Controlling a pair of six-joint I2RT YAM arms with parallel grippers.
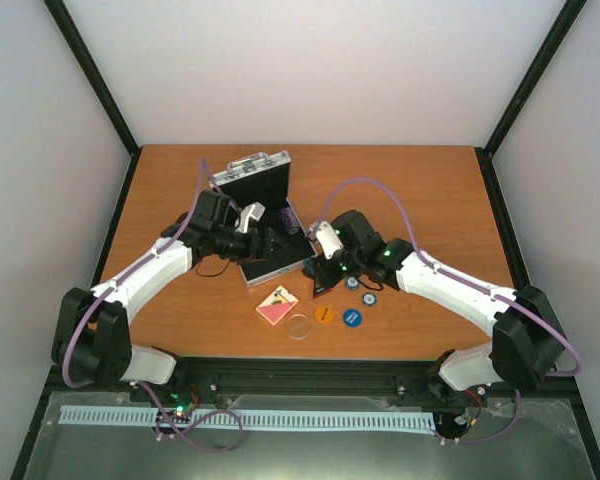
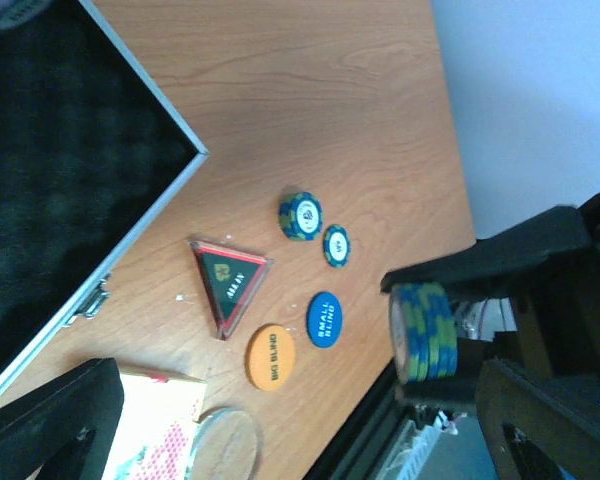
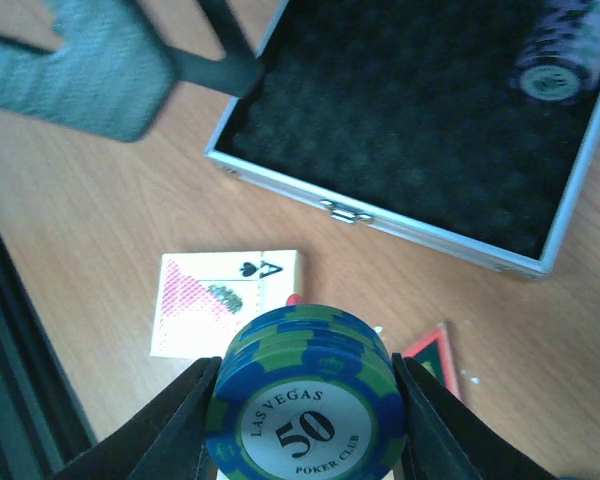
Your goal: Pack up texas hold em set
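Pinching a stack of blue-and-green poker chips (image 3: 300, 400) by the rims, right claw (image 1: 325, 263) hangs near the open silver foam-lined aluminium case (image 3: 400, 228) on the counter (image 1: 420, 180), presumably to load them; left claw (image 1: 270, 241) gapes wide.

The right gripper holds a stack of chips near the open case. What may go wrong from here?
1. The chip stack is pinched only at its sides by the right gripper; loose chips may slip out and scatter.
2. The open left gripper hangs over the case, so the two grippers may collide there.
3. The stack may catch on the case rim.
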